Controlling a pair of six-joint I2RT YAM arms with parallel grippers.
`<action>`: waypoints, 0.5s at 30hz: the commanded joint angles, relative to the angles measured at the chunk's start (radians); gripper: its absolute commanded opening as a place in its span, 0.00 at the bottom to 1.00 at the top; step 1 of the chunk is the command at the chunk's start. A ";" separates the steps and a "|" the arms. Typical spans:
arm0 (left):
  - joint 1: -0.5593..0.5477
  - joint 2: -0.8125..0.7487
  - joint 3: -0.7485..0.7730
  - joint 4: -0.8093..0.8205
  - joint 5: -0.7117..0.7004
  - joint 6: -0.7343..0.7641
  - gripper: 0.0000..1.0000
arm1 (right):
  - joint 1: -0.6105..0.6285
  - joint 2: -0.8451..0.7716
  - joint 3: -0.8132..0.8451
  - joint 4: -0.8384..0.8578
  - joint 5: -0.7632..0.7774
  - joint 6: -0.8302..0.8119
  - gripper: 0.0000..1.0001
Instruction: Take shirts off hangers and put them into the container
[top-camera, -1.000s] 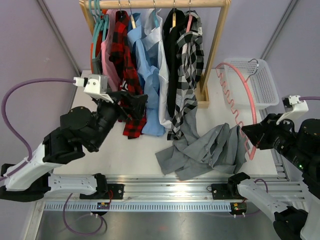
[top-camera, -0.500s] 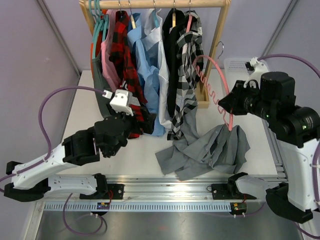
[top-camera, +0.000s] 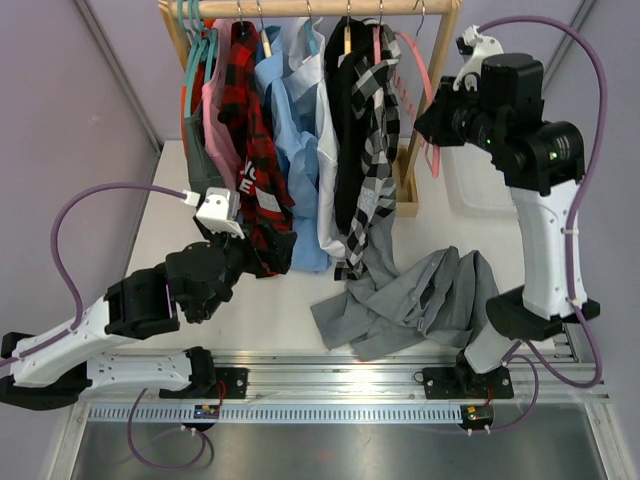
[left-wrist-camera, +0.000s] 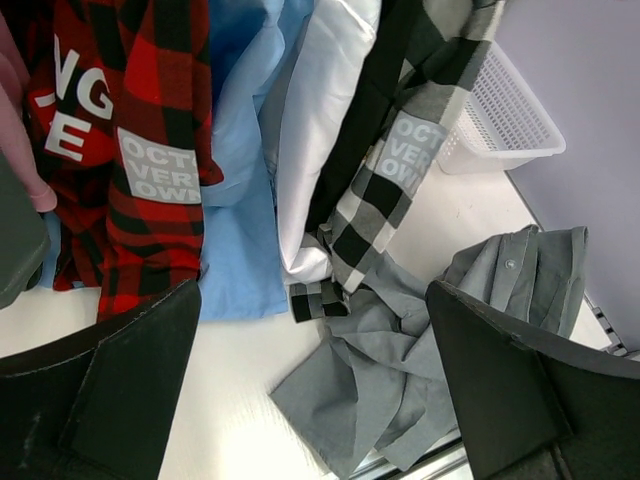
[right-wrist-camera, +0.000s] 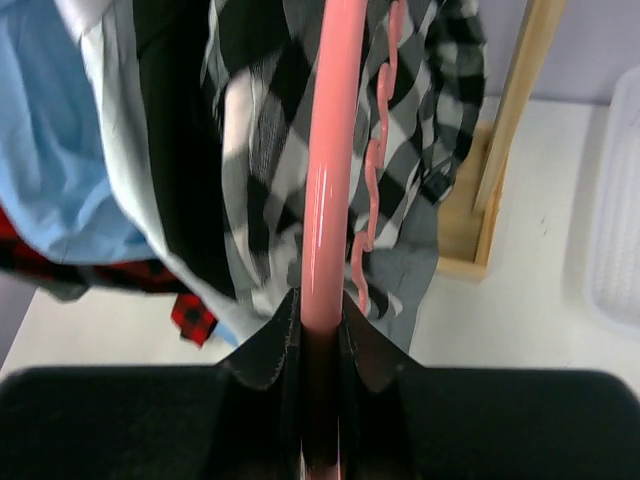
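Closest in, the grey shirt lies crumpled on the bench, just beyond the arm bases. It is off its hanger but not in the basket, so that step is only half done. Its long axis runs across the bench from near left to right. One strip of it reaches up to touch the hem of the black-and-white check shirt.

The left gripper is spread as wide as it goes and holds nothing. Over the last second it has sunk a little towards the bench, and it now hovers by the hem of the red-and-black check shirt, facing the hanging row.

The larger change is on the right. A second ago the right gripper held the pink hanger low beside the basket. It has since swung up and back to the far right end of the rail. It is nearly closed and pinches the hanger's smooth bar. The hanger is bare. Its hook is up at the rail, though I cannot tell whether it rests on the rail yet. Its long axis slopes down from the hook towards the gripper. In the wrist view the bar runs straight away from the gripper, with the wavy edge on its right.

I judge the empty hanger is being parked, and the grey shirt still needs carrying to the basket at the far right of the bench.
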 joint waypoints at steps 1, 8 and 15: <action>-0.003 -0.034 -0.013 0.002 -0.038 -0.038 0.99 | 0.009 0.092 0.177 0.048 0.106 -0.061 0.00; -0.003 -0.060 -0.019 -0.036 -0.058 -0.052 0.99 | 0.009 0.146 0.196 0.129 0.164 -0.087 0.00; -0.003 -0.072 -0.031 -0.047 -0.060 -0.067 0.99 | 0.008 0.176 0.150 0.163 0.187 -0.090 0.00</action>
